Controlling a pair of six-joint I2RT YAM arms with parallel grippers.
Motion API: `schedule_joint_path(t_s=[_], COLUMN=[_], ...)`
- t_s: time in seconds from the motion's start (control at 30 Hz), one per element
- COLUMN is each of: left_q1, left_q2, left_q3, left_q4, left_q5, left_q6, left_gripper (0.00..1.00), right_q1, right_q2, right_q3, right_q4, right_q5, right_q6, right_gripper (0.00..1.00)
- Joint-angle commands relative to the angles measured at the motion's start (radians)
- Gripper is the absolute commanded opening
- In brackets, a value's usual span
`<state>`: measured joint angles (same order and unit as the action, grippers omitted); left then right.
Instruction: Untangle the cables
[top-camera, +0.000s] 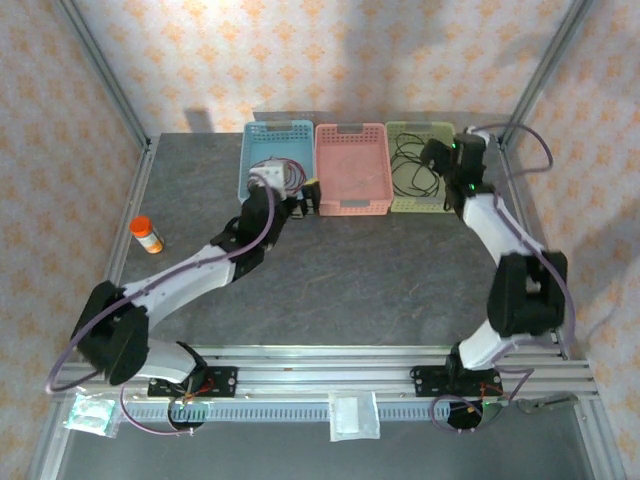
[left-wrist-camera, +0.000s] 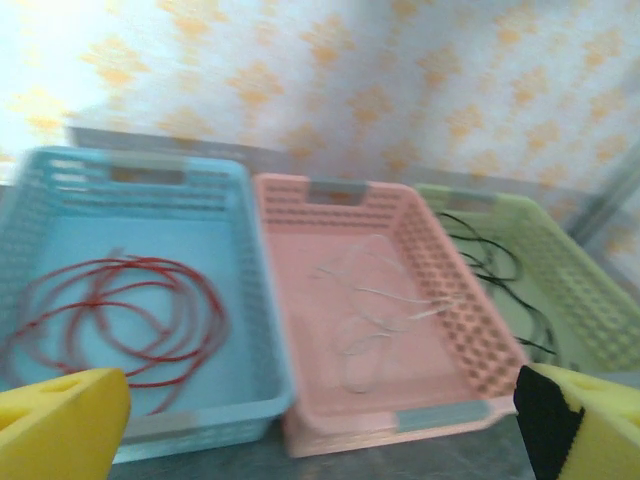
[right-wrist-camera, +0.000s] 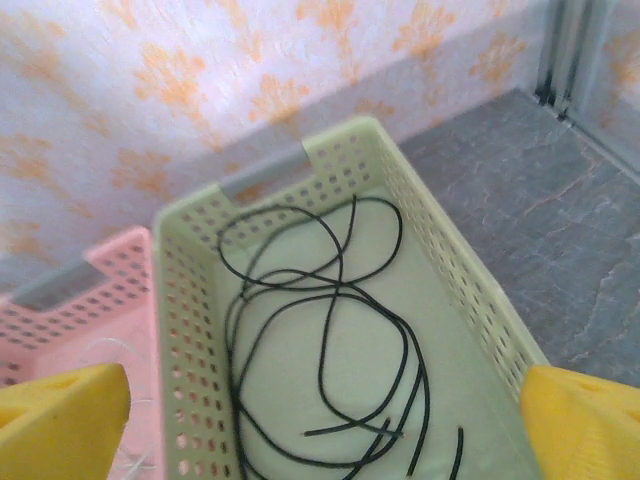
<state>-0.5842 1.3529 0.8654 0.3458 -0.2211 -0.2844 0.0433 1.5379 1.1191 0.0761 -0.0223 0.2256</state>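
Cables: three, each lying alone in its own basket at the far edge of the tabletop (top-camera: 380, 270).
- Red cable (left-wrist-camera: 115, 320): loose overlapping loops on the floor of the blue basket (left-wrist-camera: 140, 172).
- Whitish cable (left-wrist-camera: 375, 310): thin and hard to trace, in the pink basket (left-wrist-camera: 335, 190).
- Black cable (right-wrist-camera: 322, 360): in the green basket (right-wrist-camera: 265, 170), its loops crossing one another, free ends toward the near wall.

Left hand (left-wrist-camera: 320, 430): spread wide, nothing between the fingers, poised at the near rims where the blue and pink baskets meet.
Right hand (right-wrist-camera: 320, 430): also wide open and empty, above the green basket, about midway along it.

Judgement: the separation looks close to complete, so the risks lie in what the hands disturb from here.
1. A finger passing low over the black loops could hook a strand and drag the cable over the rim, possibly toward the pink basket next door.
2. The baskets look light and stand side by side. A descent onto a rim would shove or tip one and spill its cable.
3. The perforated walls could snag a fingertip or a cable end.
4. The whitish cable has poor contrast against pink. A grasp there could miss or take two strands.

The orange pill bottle (top-camera: 147, 234) stands well apart on the left and looks like no hazard.
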Motion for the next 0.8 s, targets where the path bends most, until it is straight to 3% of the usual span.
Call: schedule_joint_path(t_s=[0.0,0.07,0.13,0.2,0.27,0.37,0.57,0.63,0.7,0.77], left_q1=[0.050,0.092,0.122,0.179,0.248,0.302,0.347,0.377,0.421,0.454], left_q2=[-0.100,-0.156,-0.208,-0.250,-0.266,-0.235,-0.050,0.021,0.068,0.125], left_q3=[-0.144,-0.248,-0.389,-0.542,-0.615,-0.626,-0.660,-0.662,-0.652,-0.692], left_q4=[0.169,0.247,0.403,0.598,0.658,0.617,0.839,0.922,0.902,1.028], left_q5=[-0.144,-0.146,-0.176,-0.129,-0.128,-0.196,-0.241,-0.196,-0.128,-0.068], left_q6=[0.071,0.119,0.200,0.270,0.242,0.274,0.390,0.409,0.363,0.352], left_gripper=[0.99,0.99,0.99,0.99,1.00,0.99,1.00,1.00,1.00,1.00], right_q1=[0.004,0.004,0.003,0.001,0.001,0.001,0.001,0.000,-0.003,-0.005], right_q2=[-0.166,-0.268,-0.347,-0.397,-0.398,-0.365,-0.231,-0.186,-0.147,-0.116], right_q3=[-0.242,-0.394,-0.536,-0.652,-0.706,-0.732,-0.794,-0.819,-0.844,-0.851], right_q4=[0.288,0.390,0.488,0.570,0.595,0.595,0.780,0.869,0.963,1.022], right_q5=[0.026,0.081,0.158,0.160,0.159,0.158,0.097,0.085,0.042,0.009], right_q6=[0.058,0.082,0.105,0.061,0.021,-0.049,-0.214,-0.234,-0.260,-0.271], right_gripper=[1.00,1.00,1.00,1.00,1.00,1.00,1.00,1.00,1.00,1.00])
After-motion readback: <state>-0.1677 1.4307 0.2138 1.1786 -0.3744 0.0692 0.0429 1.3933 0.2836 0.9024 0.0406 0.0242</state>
